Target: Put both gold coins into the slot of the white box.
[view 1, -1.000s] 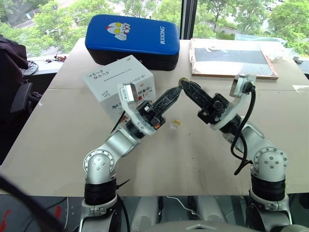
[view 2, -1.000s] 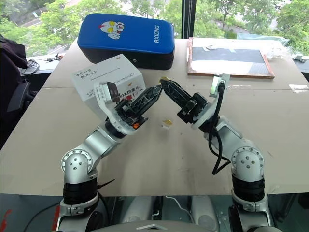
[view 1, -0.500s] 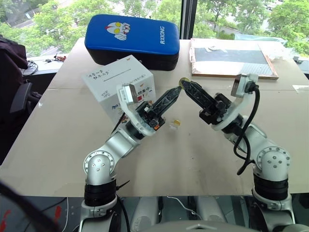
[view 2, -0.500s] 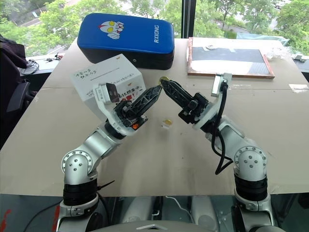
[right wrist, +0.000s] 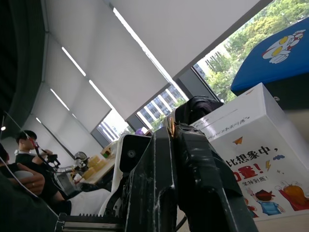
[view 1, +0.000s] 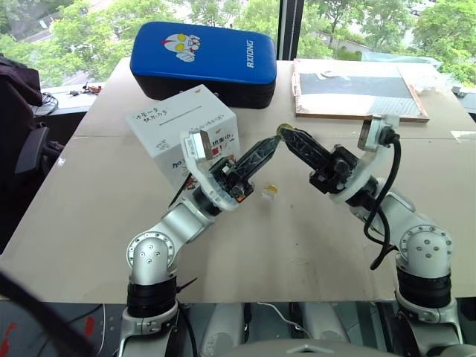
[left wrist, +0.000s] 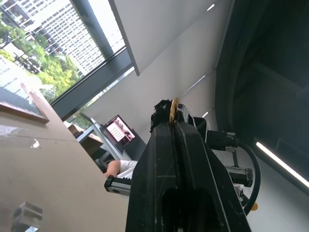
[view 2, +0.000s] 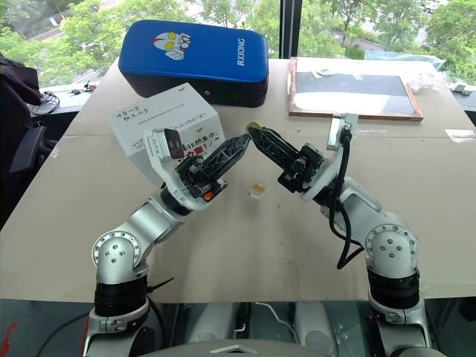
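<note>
Right pincer (view 1: 283, 132) pinching gold coin (view 1: 280, 130), left pincer (view 1: 274, 142) closed, tips meeting

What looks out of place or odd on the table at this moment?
One small shiny gold coin lies on the bare table, apart from the white cardboard box. The other gold coin is raised off the table, pinched where the shut left gripper and shut right gripper meet tip to tip.
</note>
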